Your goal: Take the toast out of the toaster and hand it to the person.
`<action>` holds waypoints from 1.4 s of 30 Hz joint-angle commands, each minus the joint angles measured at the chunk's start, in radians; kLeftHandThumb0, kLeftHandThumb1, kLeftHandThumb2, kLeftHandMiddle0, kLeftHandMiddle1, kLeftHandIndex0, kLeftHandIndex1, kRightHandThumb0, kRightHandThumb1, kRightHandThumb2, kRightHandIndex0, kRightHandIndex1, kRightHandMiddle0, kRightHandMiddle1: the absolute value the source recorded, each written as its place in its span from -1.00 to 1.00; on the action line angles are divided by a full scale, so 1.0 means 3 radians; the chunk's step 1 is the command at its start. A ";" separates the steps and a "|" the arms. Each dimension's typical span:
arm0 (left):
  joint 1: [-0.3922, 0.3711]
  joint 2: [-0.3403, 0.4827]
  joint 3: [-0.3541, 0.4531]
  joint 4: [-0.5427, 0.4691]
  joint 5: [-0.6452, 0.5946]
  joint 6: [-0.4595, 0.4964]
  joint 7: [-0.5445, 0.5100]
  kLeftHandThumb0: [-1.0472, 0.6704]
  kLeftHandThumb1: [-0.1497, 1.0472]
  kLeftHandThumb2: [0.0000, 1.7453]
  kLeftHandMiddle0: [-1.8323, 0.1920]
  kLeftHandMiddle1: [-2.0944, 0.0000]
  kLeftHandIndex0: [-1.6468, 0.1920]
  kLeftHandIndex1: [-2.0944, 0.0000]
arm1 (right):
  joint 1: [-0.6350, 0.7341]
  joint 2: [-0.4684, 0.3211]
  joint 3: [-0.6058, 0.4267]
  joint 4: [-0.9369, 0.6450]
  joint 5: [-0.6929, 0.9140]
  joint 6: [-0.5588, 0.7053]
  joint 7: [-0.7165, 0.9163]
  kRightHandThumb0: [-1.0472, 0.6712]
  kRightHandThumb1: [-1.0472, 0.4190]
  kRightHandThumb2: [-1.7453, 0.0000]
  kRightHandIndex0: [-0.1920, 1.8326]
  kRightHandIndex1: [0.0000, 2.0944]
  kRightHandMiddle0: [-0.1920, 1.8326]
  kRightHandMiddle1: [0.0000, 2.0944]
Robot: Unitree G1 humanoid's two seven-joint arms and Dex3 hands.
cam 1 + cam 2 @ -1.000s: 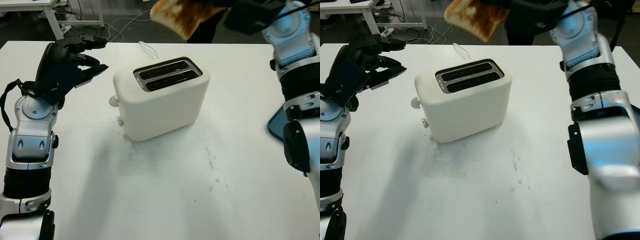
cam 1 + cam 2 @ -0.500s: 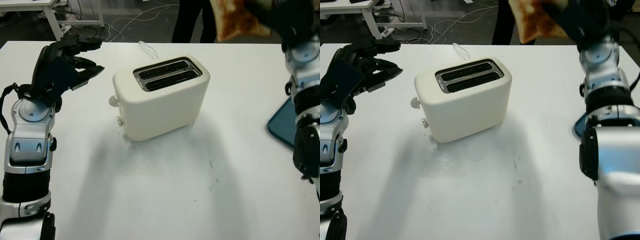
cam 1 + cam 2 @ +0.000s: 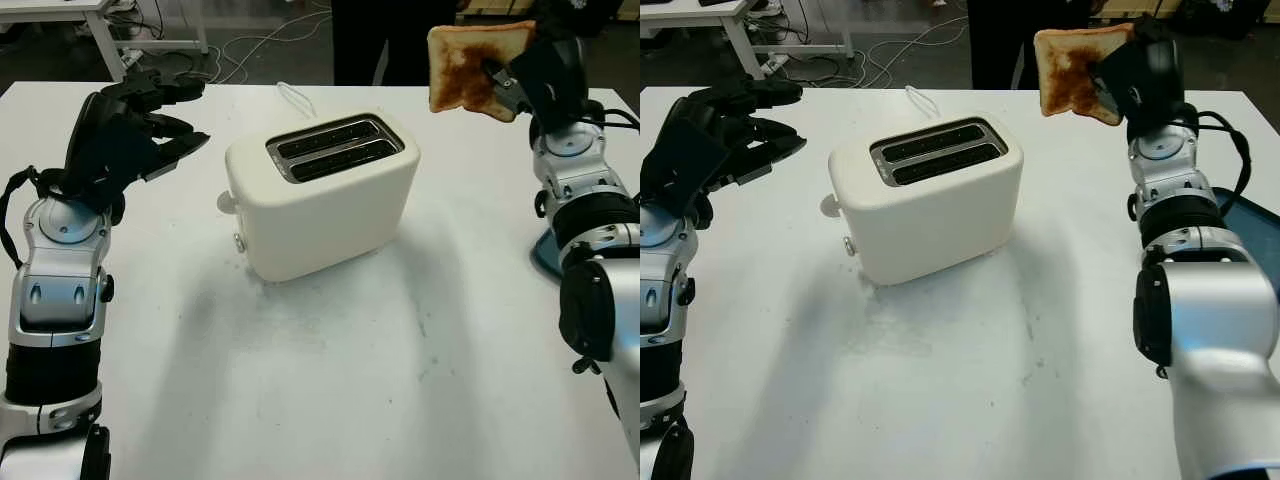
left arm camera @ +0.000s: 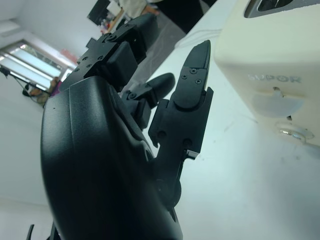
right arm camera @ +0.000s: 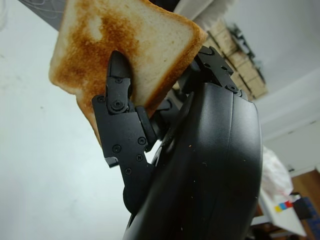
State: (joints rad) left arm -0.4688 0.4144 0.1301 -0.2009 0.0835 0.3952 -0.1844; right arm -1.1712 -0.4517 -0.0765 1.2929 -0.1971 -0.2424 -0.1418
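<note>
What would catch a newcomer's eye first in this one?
The browned toast, held upright in the right hand high over the table's far right. Next, the cream toaster at the table's centre, both slots empty. The left hand is open, raised to the toaster's left.

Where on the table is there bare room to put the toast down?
The near half of the white table, in front of the cream two-slot toaster, is bare. The strip between toaster and right robot hand holding the browned toast slice is free too. The left robot hand crowds the far-left side.
</note>
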 commanded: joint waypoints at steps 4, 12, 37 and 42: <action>-0.0010 0.0006 0.0010 -0.0019 -0.0008 0.0041 0.0010 -0.09 0.77 -1.00 0.35 0.18 0.10 0.68 | 0.0002 0.0068 -0.0112 0.0064 0.0130 0.0158 -0.0040 0.12 -0.83 0.52 -0.11 0.67 -0.48 0.58; -0.0003 0.0018 0.0014 -0.0004 0.0006 -0.0013 0.0019 -0.09 0.76 -1.00 0.34 0.17 0.10 0.69 | 0.0040 0.0119 -0.0111 0.0099 0.0112 0.0205 -0.0031 0.05 -0.83 0.52 -0.06 0.67 -0.41 0.67; -0.0004 0.0049 -0.0004 -0.0013 0.0030 0.0042 -0.0003 -0.10 0.78 -1.00 0.36 0.17 0.09 0.71 | 0.0107 0.0261 -0.0182 0.0133 0.0166 0.0330 0.0068 0.00 -0.83 0.55 -0.14 0.67 -0.41 0.67; -0.0001 0.0047 -0.0015 -0.0033 0.0044 0.0076 0.0003 -0.08 0.78 -1.00 0.36 0.18 0.09 0.72 | 0.0109 0.0262 -0.0178 0.0132 0.0173 0.0343 0.0086 -0.01 -0.83 0.53 -0.09 0.67 -0.36 0.67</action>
State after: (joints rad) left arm -0.4687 0.4170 0.1296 -0.2024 0.0869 0.4053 -0.1844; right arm -1.1459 -0.3816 -0.1312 1.3293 -0.1460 -0.1513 -0.1176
